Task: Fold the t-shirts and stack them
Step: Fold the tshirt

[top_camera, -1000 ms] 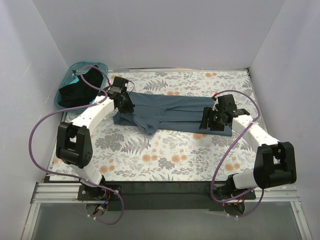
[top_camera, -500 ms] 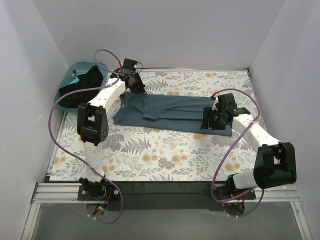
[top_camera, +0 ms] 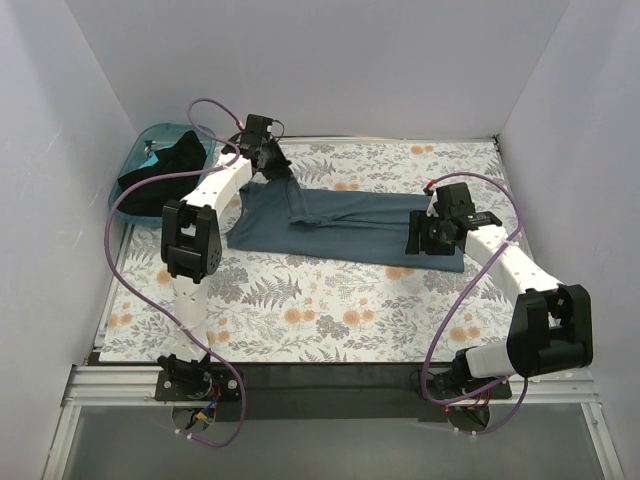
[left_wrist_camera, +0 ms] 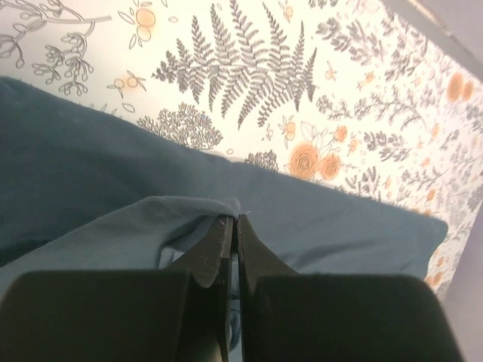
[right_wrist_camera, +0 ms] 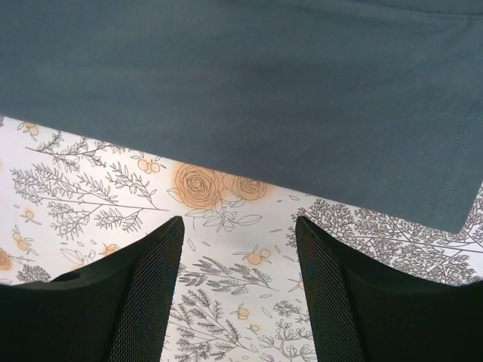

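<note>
Presently a fold is in hand: my left gripper (left_wrist_camera: 234, 223), jaws clamped together on a pinched flap of the blue-grey shirt (top_camera: 350, 222), holds it over the shirt's far left part, the garment lying across the middle of the flowered table (top_camera: 330, 310). My right gripper (right_wrist_camera: 238, 220) hovers with fingers apart just beside the near right edge, holding nothing; the black shirt (top_camera: 165, 170) sits in the teal basket (top_camera: 140, 150). Next, I judge, the flap needs laying flat and releasing.
</note>
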Robot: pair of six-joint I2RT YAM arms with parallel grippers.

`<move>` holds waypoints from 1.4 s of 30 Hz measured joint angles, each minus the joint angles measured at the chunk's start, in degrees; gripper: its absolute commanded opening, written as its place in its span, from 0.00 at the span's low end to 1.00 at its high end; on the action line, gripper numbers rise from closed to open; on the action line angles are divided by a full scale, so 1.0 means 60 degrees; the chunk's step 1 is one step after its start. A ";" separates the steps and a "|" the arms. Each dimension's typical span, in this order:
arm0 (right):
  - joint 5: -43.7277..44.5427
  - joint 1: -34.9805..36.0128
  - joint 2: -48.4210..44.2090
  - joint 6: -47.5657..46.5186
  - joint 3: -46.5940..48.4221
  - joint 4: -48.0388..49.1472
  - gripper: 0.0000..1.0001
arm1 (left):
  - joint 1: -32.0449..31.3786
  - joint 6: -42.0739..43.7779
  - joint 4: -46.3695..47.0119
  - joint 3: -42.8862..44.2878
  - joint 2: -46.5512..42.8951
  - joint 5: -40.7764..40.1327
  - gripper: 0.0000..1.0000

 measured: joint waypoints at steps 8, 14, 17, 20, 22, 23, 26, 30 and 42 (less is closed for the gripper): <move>0.0255 0.0000 0.0127 0.0055 0.0171 0.0000 0.57 | 0.0288 -0.0619 0.0586 -0.0189 0.0018 0.0124 0.00; 0.0393 0.0000 0.0142 0.0076 0.0171 -0.0007 0.57 | 0.0404 -0.0699 0.0845 -0.0412 0.0433 0.0233 0.01; 0.0423 0.0000 0.0142 0.0080 0.0171 -0.0007 0.57 | 0.0408 -0.0674 0.0827 -0.0743 0.0517 0.0237 0.15; 0.0426 0.0000 0.0142 0.0080 0.0171 -0.0007 0.57 | 0.0437 -0.0583 0.0834 -0.0987 0.0521 0.0171 0.32; 0.0426 0.0000 0.0138 0.0080 0.0171 -0.0004 0.57 | 0.0444 -0.0463 0.0841 -0.1053 0.0521 0.0069 0.49; 0.0423 0.0000 0.0138 0.0080 0.0171 -0.0007 0.57 | 0.0444 -0.0419 0.0838 -0.1078 0.0517 -0.0011 0.58; 0.0423 0.0000 0.0138 0.0047 0.0171 -0.0007 0.57 | 0.0452 -0.0251 0.0834 -0.1184 0.0470 -0.0280 0.73; 0.0423 0.0000 0.0193 -0.0051 0.0324 -0.0036 0.57 | 0.0452 -0.0004 0.0801 -0.1847 -0.0069 -0.0681 0.74; 0.0619 0.0000 0.2051 0.0124 0.0973 0.0248 0.54 | 0.0452 0.0780 0.0849 -0.5424 -0.3053 -0.1548 0.39</move>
